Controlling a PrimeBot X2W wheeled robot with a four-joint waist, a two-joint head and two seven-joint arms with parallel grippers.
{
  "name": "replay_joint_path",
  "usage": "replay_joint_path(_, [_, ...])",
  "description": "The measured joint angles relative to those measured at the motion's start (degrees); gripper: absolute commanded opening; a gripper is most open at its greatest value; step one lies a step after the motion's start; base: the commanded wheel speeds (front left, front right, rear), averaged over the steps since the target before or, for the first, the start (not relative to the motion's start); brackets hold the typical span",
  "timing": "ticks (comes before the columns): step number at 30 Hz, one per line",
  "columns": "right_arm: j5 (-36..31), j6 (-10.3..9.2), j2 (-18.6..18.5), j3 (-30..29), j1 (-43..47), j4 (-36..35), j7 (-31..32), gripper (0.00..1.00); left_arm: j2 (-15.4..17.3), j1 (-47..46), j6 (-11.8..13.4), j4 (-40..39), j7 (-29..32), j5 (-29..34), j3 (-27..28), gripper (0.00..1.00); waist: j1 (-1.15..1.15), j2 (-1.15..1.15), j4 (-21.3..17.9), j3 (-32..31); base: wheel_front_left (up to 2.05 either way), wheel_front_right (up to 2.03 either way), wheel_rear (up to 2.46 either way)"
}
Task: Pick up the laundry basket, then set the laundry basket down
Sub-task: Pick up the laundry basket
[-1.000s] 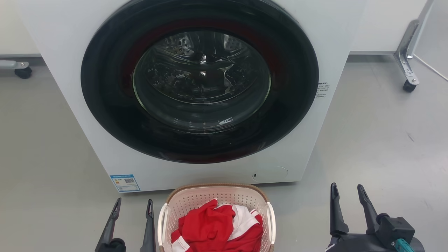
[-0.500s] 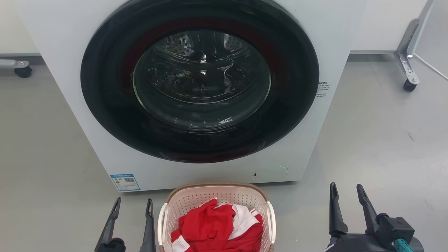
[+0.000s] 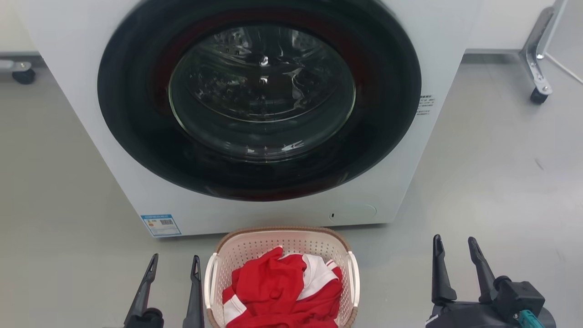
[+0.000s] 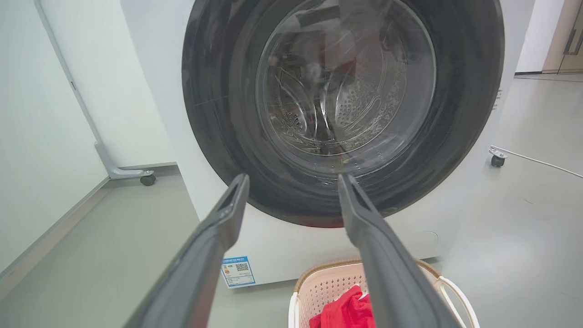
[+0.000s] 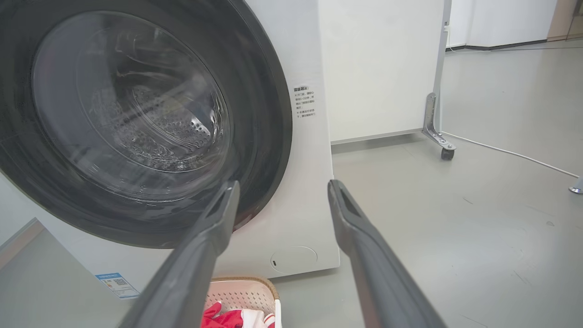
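A white washing machine (image 3: pixel 262 214) stands on the grey floor (image 3: pixel 501 182); its round door (image 3: pixel 259 91), dark-rimmed with a glass centre, is closed, and the perforated metal drum (image 4: pixel 346 95) shows through the glass; a blue label (image 3: pixel 160 224) sits at the lower left corner of its front, a round flap (image 3: pixel 353 212) at the lower right, and a small printed sticker (image 3: pixel 424 105) just right of the door; a red and white garment (image 3: pixel 278 287) lies crumpled below the machine's front; a metal leg (image 3: pixel 537 68) on a black caster (image 3: pixel 537 96) stands off to the right, another caster (image 3: pixel 23 75) to the left; a white cable (image 5: pixel 510 152) runs across the floor; a white panel (image 5: pixel 378 68) stands behind the machine.
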Motion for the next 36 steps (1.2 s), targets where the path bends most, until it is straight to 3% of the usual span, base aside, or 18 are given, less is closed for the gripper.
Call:
replay_joint_path(13, [-0.09,1.20,-0.18,-1.92,-5.41,0.33,-0.02,1.00,-0.62,-6.06,-1.08,2.59,-0.01,-0.56,-0.57,1.00,0.00,0.00,0.54,7.85,0.00,0.00,0.00])
replay_joint_path(36, [-0.86,3.53,-0.79,-2.21,-21.53,11.41,-0.24,1.00,-1.86,-25.61,-3.07,19.45,-0.16,-4.88,0.91,1.00,0.02,0.01,2.21,26.98,0.00,0.00,0.00])
